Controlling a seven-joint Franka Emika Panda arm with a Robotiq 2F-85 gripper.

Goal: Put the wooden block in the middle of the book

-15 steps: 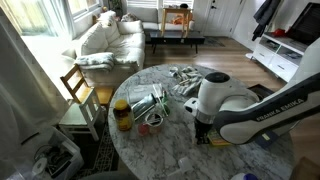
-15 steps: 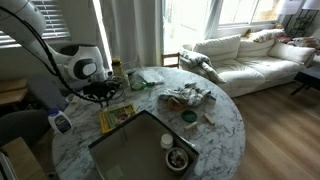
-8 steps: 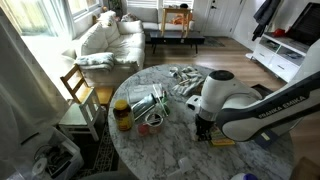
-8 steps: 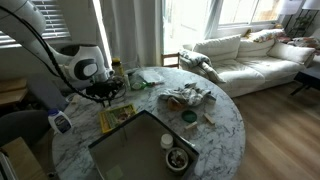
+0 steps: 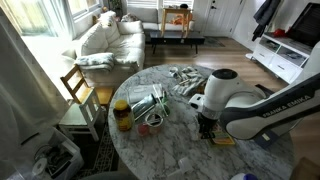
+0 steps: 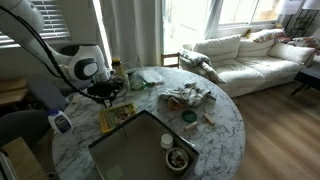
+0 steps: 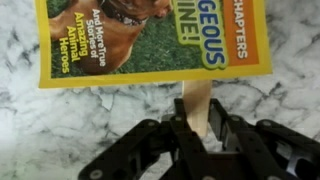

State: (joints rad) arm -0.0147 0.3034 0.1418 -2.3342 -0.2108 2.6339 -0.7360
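In the wrist view my gripper is shut on a pale wooden block that sticks out between the fingers. Its far end reaches the near edge of the book, a yellow-bordered paperback with a dog on grass lying flat on the marble table. In an exterior view the gripper hangs just above the book. In an exterior view the arm hides most of the book; the block does not show there.
On the round marble table stand a jar, a metal object and crumpled cloths. A dark tray with a small bottle and bowl lies near the book. A wooden chair stands beside the table.
The arm has shifted slightly to the right in an exterior view, carrying the block closer over the book. Nothing else moved.
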